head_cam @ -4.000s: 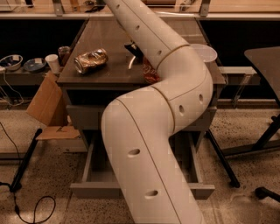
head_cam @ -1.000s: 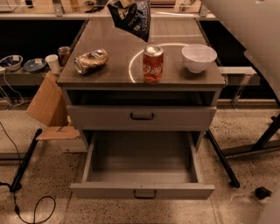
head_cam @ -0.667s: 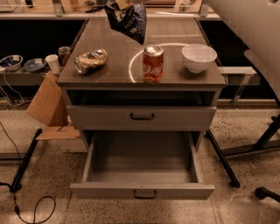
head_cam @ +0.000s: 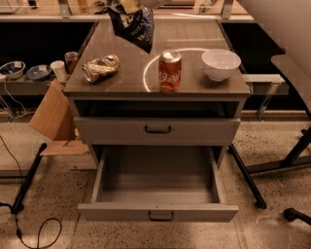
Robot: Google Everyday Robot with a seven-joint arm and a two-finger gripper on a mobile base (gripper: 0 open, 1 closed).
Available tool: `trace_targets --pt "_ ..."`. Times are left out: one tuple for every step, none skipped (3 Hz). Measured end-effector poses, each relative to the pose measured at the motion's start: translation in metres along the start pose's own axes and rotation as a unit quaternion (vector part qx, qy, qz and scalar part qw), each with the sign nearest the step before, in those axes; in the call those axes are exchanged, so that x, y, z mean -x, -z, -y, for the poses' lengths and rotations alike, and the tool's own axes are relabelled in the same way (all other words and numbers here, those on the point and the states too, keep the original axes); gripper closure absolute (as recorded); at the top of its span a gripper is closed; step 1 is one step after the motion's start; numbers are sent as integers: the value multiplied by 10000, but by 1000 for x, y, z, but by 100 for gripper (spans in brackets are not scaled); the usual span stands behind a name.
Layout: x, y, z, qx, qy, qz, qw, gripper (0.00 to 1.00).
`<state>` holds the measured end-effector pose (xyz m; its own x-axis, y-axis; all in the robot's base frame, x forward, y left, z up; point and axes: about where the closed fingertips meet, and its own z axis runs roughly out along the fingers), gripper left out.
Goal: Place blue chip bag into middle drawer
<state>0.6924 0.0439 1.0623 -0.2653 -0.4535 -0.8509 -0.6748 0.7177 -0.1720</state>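
The blue chip bag [head_cam: 133,26] hangs in the air above the back left of the cabinet top, crinkled, with white lettering. My gripper [head_cam: 141,3] sits at the very top edge of the view, shut on the bag's upper end; most of it is cut off. My white arm [head_cam: 286,29] runs along the top right corner. The middle drawer [head_cam: 158,213] is pulled fully open below, with a grey box interior that holds nothing and a small dark handle on its front panel.
On the cabinet top stand a red can [head_cam: 170,71], a white bowl [head_cam: 221,63] and a crushed gold-brown can [head_cam: 101,67]. A closed drawer front [head_cam: 158,129] sits above the open one. Cardboard [head_cam: 51,116] leans at the left; a black table leg [head_cam: 296,151] stands at the right.
Four seconds ago my arm covered the cabinet; it has swung up and out of the way. Over the last second the held bag has drifted slightly left and lower.
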Motion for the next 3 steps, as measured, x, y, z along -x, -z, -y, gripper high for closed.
trace_targets --pt "-1 6 -20 376 124 123 9991 100" --pt "-10 9 -40 698 184 124 9973 100" --pt "-28 2 -58 1021 136 -43 9947 100"
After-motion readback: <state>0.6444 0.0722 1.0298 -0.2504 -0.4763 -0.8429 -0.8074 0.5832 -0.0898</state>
